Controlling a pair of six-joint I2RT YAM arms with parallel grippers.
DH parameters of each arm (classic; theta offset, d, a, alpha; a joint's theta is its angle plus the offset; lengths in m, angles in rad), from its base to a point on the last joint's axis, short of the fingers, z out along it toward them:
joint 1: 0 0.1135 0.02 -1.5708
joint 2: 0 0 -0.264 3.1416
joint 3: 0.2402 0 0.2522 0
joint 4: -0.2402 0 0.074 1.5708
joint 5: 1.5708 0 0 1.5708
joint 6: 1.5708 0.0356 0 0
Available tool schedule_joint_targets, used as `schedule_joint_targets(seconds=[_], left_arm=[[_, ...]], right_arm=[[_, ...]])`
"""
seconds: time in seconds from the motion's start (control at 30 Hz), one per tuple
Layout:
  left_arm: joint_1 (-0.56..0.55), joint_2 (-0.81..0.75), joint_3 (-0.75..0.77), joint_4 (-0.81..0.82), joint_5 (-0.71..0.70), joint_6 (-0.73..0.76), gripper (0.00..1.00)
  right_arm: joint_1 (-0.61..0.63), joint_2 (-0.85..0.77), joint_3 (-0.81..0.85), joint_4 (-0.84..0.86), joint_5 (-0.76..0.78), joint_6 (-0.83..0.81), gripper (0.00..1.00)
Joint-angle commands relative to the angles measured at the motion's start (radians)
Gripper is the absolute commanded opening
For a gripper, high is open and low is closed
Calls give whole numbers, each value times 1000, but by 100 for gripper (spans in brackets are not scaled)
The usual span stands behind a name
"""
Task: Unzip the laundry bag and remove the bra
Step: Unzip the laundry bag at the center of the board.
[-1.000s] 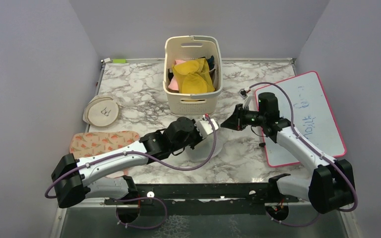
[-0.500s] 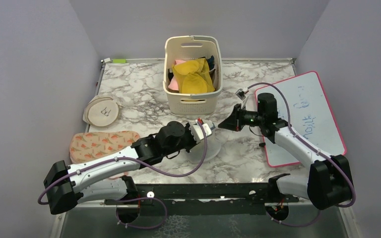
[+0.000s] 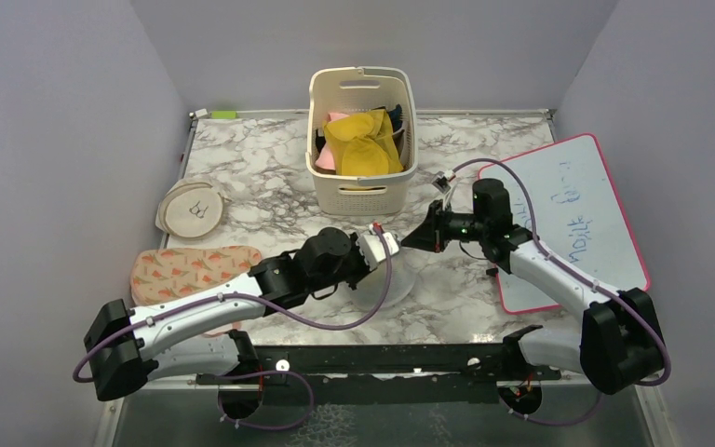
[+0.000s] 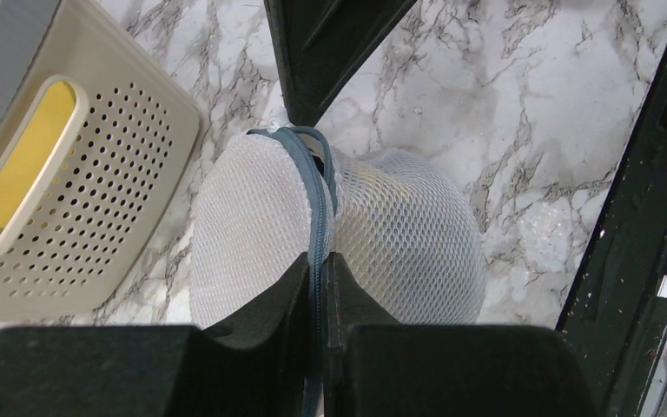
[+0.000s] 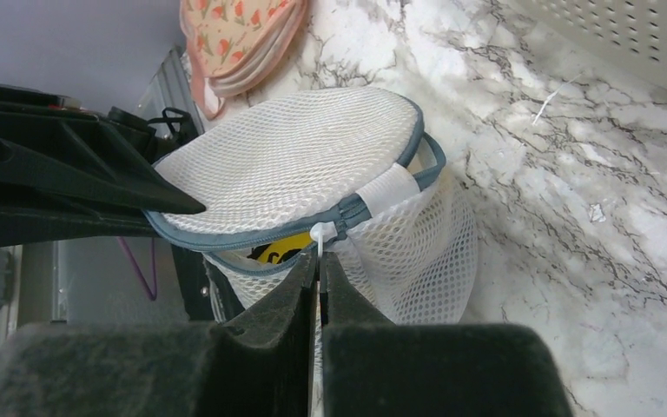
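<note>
Unzipping is only beginning: the laundry bag (image 5: 295, 174), sitting just in front of the basket (image 3: 363, 191), is showing a short gap under its zip, with something yellow and black inside. The left gripper (image 4: 319, 261) is pinching the zip trim (image 4: 313, 191), fully closed; the right gripper (image 5: 317, 261) is clamping the white pull tab (image 5: 320, 233). The bra is not yet coming out. Blue writing on the whiteboard (image 3: 614, 223), right of the basket, is unreadable.

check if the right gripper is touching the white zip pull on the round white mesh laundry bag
Touching. The right wrist view shows the right gripper shut on the white zip pull, pinching it tight.
</note>
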Motion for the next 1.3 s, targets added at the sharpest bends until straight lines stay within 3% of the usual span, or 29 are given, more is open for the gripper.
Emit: schedule_joint_targets(seconds=[0.0, 0.17, 0.5, 0.8, 1.03, 1.27], left_arm=[[-2, -57, -24, -11, 14, -14, 0], [-2, -109, -47, -6, 17, -4, 0], [-2, -101, -51, -2, 25, -10, 0], [-2, 43, 60, -18, -51, -98, 0], [-2, 107, 96, -9, -111, -131, 3], [-2, 176, 117, 22, -44, -189, 13]], right_arm=[[9, -8, 22, 20, 132, 27, 1], [10, 54, 40, -50, 321, 57, 1], [10, 102, 64, -15, 303, 44, 1], [10, 66, 92, -73, 220, -22, 1], [9, -19, 104, -136, 258, -37, 22], [9, -25, 111, -151, 265, -38, 31]])
